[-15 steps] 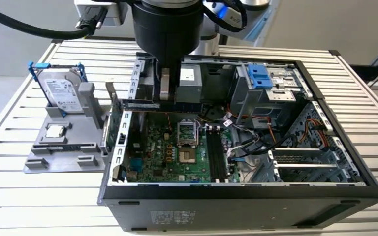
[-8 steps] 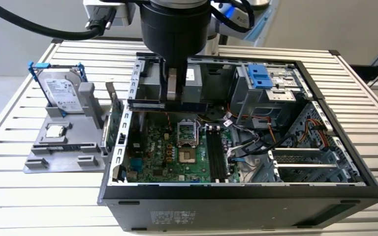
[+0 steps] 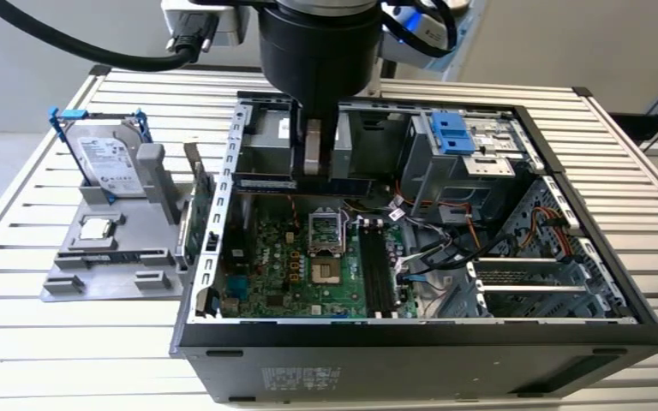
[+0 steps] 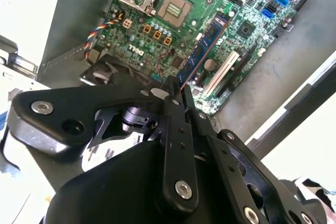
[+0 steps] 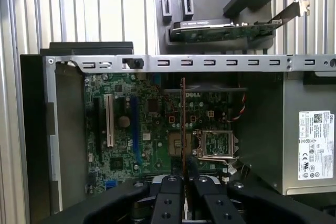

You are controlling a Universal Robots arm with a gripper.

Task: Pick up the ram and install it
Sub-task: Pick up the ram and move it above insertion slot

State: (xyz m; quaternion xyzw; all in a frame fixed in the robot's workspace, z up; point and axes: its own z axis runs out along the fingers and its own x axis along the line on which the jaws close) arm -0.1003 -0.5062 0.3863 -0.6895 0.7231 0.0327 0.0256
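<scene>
The black two-fingered end effector (image 5: 184,179) is clamped on the ram (image 5: 182,124), a long, thin blue-green circuit-board stick with dark chips. It grips the stick near its middle, so the rest juts out free on both sides of the fingers. I judge that this grip leaves the stick's long edge clear for pressing into a slot.

In the first wrist view the ram appears edge-on, a thin line above the green motherboard (image 5: 152,129). The second wrist view catches its flat face (image 4: 202,51) with the row of chips, and shows the fingertips closed on either side of it.

The exterior view gives the wider placing. The end effector (image 3: 315,158) hangs over the far part of the open black computer case (image 3: 421,334). The long black memory slots (image 3: 377,274) lie nearer the camera and toward the exterior view's right. The ram therefore seems to be in the air above the board, not seated.

That view also takes in the grey plastic holder (image 3: 112,265) on the slatted metal desk (image 3: 78,360), just beside the case on the exterior view's left. It carries a silver hard drive (image 3: 110,163) in a blue frame. The first wrist view shows a green expansion card (image 5: 220,30) with a metal bracket standing beyond the case wall.
</scene>
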